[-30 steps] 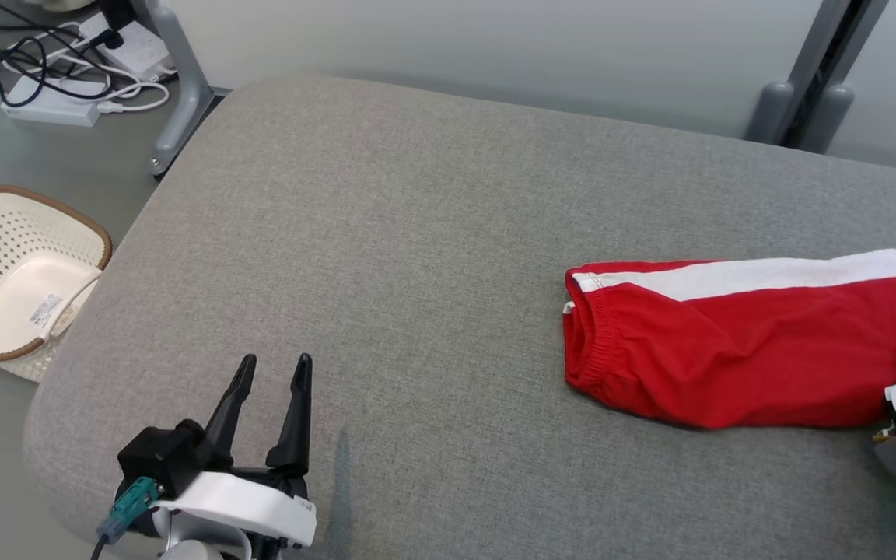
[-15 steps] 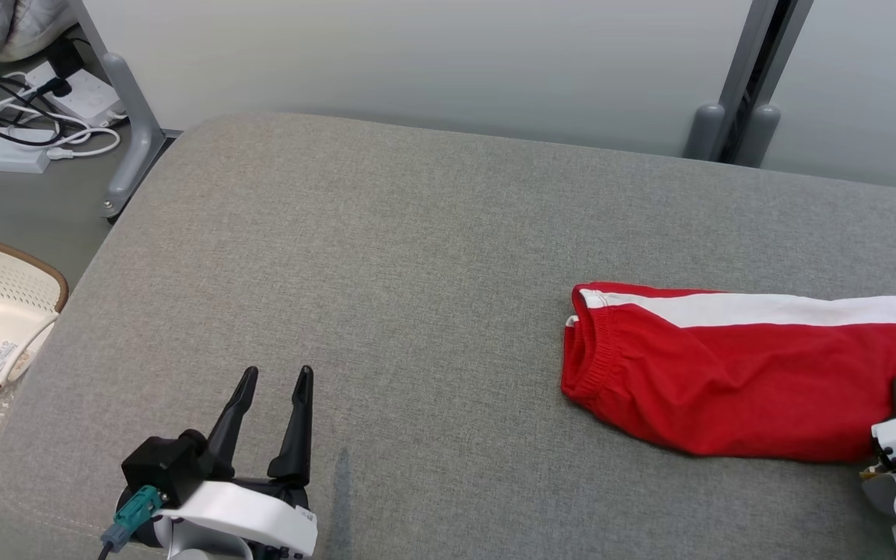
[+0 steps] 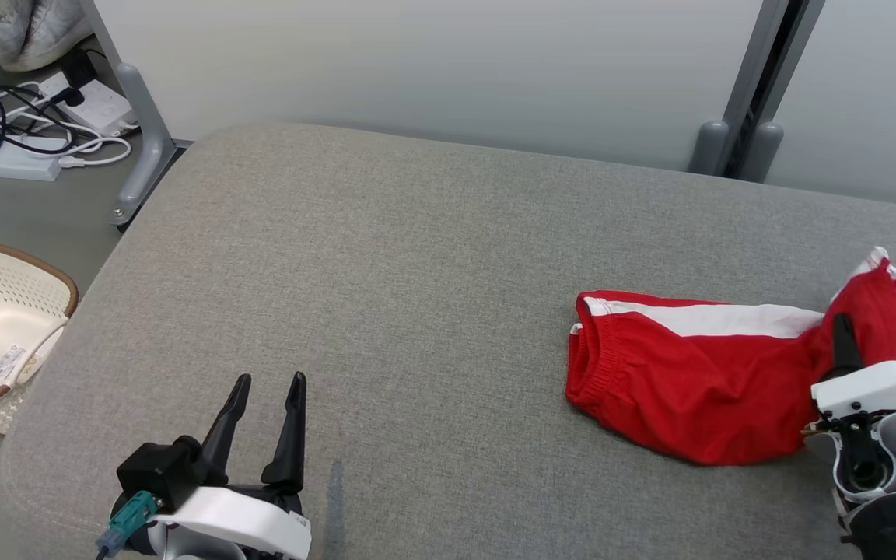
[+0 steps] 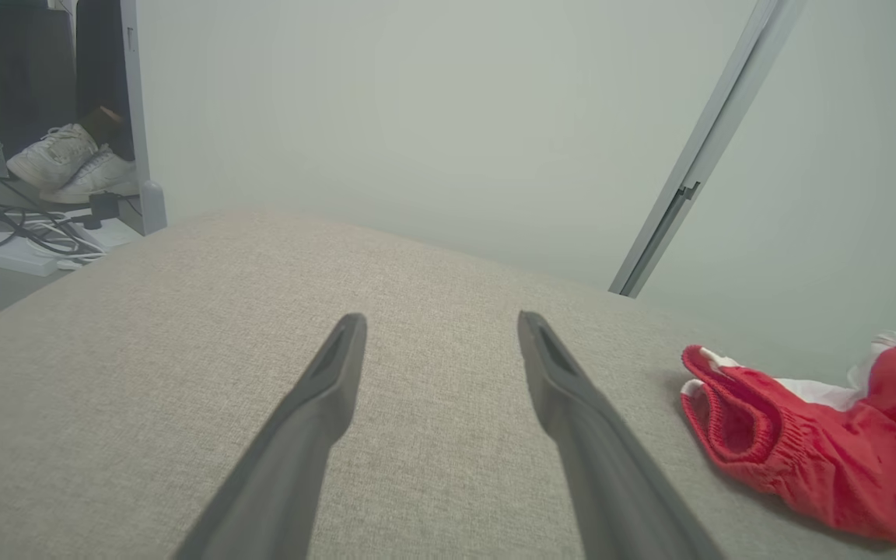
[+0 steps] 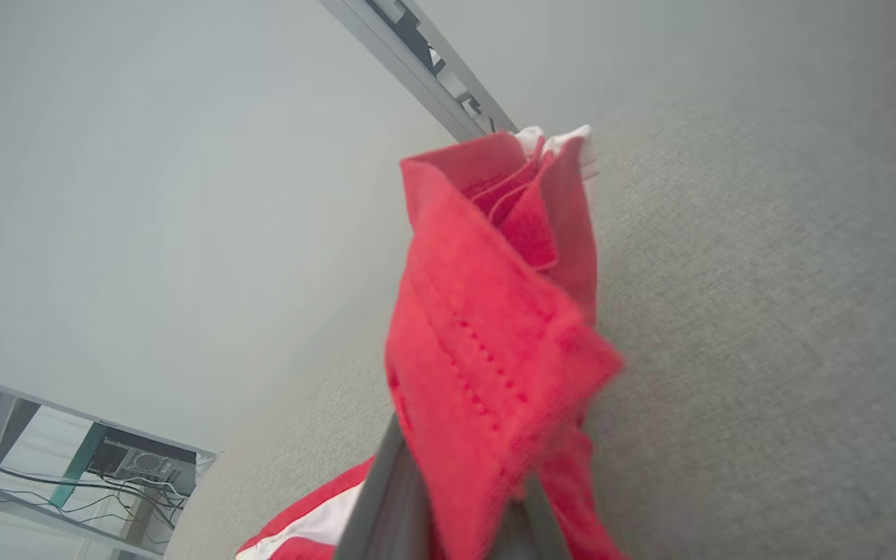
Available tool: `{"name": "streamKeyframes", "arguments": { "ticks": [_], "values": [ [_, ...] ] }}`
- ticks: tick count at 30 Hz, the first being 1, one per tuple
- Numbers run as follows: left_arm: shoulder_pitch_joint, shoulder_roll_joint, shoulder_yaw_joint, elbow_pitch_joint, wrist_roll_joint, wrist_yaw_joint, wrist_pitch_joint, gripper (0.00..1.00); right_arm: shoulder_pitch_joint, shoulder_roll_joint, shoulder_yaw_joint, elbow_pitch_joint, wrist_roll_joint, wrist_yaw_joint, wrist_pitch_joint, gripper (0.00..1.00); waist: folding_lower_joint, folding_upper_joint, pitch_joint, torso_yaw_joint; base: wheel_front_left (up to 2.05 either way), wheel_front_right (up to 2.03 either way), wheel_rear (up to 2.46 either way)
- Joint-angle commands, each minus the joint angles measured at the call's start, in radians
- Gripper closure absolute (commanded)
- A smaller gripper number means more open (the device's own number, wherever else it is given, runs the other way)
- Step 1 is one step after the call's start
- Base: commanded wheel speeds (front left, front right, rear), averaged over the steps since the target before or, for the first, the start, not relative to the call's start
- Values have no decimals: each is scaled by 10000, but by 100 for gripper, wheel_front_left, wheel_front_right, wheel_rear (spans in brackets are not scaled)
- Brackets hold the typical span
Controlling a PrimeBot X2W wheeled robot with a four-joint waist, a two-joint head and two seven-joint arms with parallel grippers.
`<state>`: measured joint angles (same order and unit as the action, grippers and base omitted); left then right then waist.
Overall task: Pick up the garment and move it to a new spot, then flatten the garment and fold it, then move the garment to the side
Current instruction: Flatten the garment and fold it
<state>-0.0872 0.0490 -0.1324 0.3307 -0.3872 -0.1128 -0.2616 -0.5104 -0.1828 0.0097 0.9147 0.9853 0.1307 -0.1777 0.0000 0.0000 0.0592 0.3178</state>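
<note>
1. Around you: cream perforated basket (image 3: 5, 311) on the floor off the cushion's left edge; power strip with cables (image 3: 8, 159) and white shoes (image 3: 16, 31) beyond it.
2. Surface: grey fabric cushion (image 3: 417, 257); pale wall behind; grey post (image 3: 759, 93) far right.
3. Garment (image 3: 689, 373): red shorts, white stripe, on the cushion's right part; waistband lying flat, leg end raised.
4. Right gripper (image 3: 841, 330): clamped on the raised leg end; possibly several layers, the cloth is blurred.
5. Left gripper (image 3: 270, 378): fingers spread, empty, near the front left edge; a broad stretch of cushion separates it from the garment.
</note>
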Motion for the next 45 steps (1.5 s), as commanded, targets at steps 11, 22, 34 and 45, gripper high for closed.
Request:
{"name": "streamKeyframes", "arguments": {
  "ticks": [11,22,34,45],
  "values": [
    [136,43,-43,68,-4,7,-26,0,730,760,1539,-1775,98,-1,141,100,0,0,-146,45,0,0,0],
    [98,41,-170,154,-59,-19,-26,0,999,1109,2640,-2226,344,-1,390,100,0,0,-100,303,0,0,0],
    [221,41,-218,282,-102,-11,-26,0,967,1238,3286,-1642,514,-1,453,0,0,0,-182,587,0,0,0],
    [304,41,-176,275,-94,14,-26,0,1198,1294,4473,-2068,967,-1,881,0,0,0,-303,538,0,0,0]
  ]
}}
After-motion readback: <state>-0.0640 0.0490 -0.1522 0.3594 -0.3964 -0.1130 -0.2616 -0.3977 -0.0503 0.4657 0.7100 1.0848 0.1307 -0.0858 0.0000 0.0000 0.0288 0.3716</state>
